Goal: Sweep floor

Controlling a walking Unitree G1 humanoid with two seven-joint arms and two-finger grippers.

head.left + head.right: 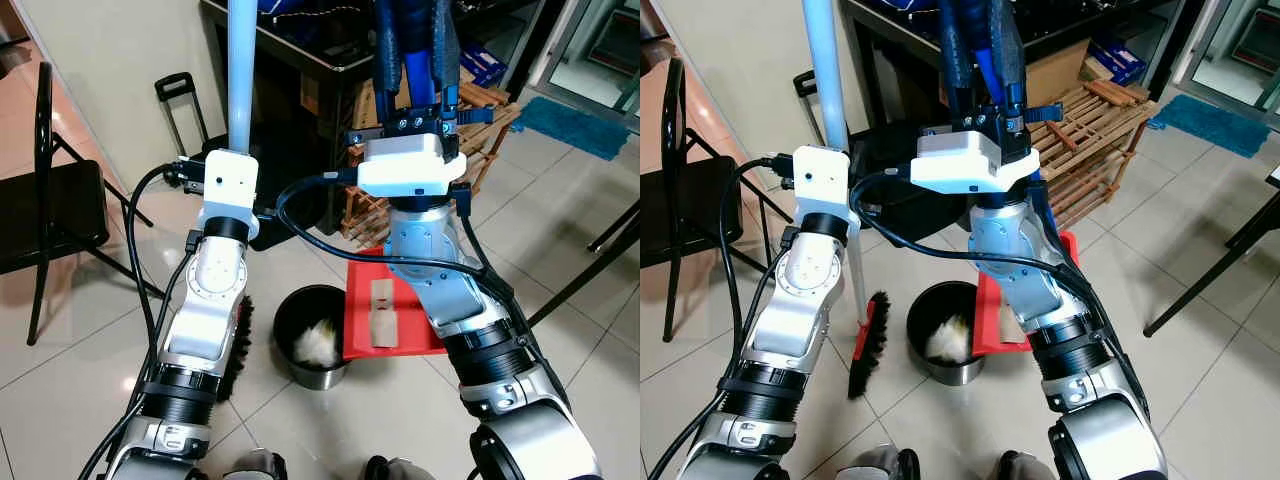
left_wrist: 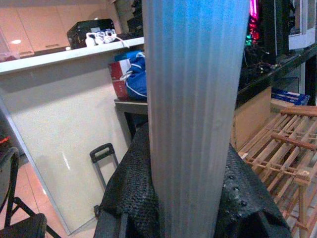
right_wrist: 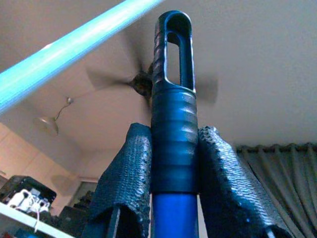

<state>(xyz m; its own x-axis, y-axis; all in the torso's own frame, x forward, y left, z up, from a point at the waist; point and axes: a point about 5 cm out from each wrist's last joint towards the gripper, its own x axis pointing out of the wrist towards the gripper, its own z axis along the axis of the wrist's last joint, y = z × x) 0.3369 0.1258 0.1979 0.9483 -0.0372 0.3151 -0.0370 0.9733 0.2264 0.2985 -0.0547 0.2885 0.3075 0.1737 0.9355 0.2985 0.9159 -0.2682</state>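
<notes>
My left gripper (image 2: pixel 190 198) is shut on the pale blue broom handle (image 1: pixel 241 70), which stands upright. The broom's black brush head (image 1: pixel 868 345) rests on the tiles beside my left arm. Higher up on the right, my right gripper (image 3: pixel 174 163) is shut on the dark blue dustpan handle (image 3: pixel 173 129), just below its looped end. The red dustpan (image 1: pixel 410 330) hangs low, its edge at the rim of a round black bin (image 1: pixel 300 305). A brown scrap (image 1: pixel 383 312) lies on the pan. White crumpled paper (image 1: pixel 318 343) sits inside the bin.
A black folding chair (image 1: pixel 50 200) stands at the left. Behind are a dark table (image 1: pixel 300 60), a trolley handle (image 1: pixel 180 100) against the wall, and a wooden slatted rack (image 1: pixel 485 125). A blue mat (image 1: pixel 575 125) lies far right. A slanted black leg (image 1: pixel 590 280) crosses the right tiles.
</notes>
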